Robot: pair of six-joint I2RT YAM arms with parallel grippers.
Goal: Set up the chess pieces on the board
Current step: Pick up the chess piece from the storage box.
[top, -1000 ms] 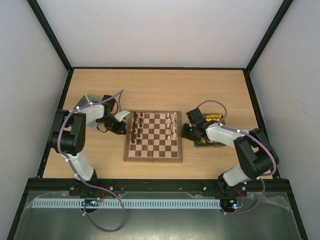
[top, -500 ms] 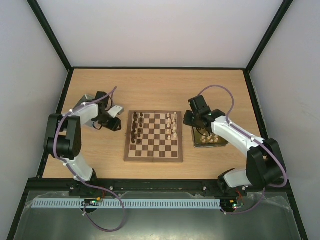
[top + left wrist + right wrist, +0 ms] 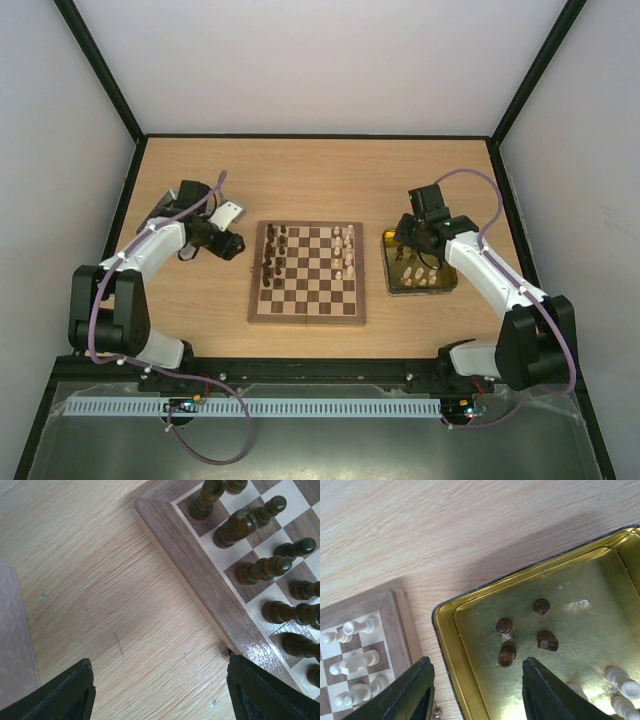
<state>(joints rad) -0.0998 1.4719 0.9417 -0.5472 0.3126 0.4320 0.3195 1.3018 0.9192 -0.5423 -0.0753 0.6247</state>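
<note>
**Both grippers opened and drawn off the board; right arm over the tray**

Left gripper (image 3: 160,697): fingers (image 3: 62,695) stood spread wide and held nothing, with only bare table (image 3: 100,580) between them. A second before they had been pressed together at the board's left edge. The arm had since backed off toward the left of the picture. In the wrist view the board (image 3: 200,575) filled the upper right, its border running down to the right-hand finger. Dark pieces (image 3: 240,525) stood upright on the nearest squares.

Right gripper (image 3: 477,690): fingers (image 3: 417,690) parted and empty, where a second before they had been shut beside the board's right edge. The arm had swung right and hung above the gold tray (image 3: 442,630), which lay just right of the board and apart from it.

Tray contents: four loose dark pieces (image 3: 504,626) near the middle of the wrist view; cream pieces (image 3: 620,680) at lower right, count not clear.

Board, overhead view: centre of the table, dark pieces on its two left files, cream ones on its two right files. Whether any squares there stood vacant was too small to tell.

Reading: one round of placing looked finished on both sides. Pieces remaining in the tray meant the set-up was not complete. The right gripper appeared positioned to fetch the next one, with the loose dark pieces nearest beneath it
</note>
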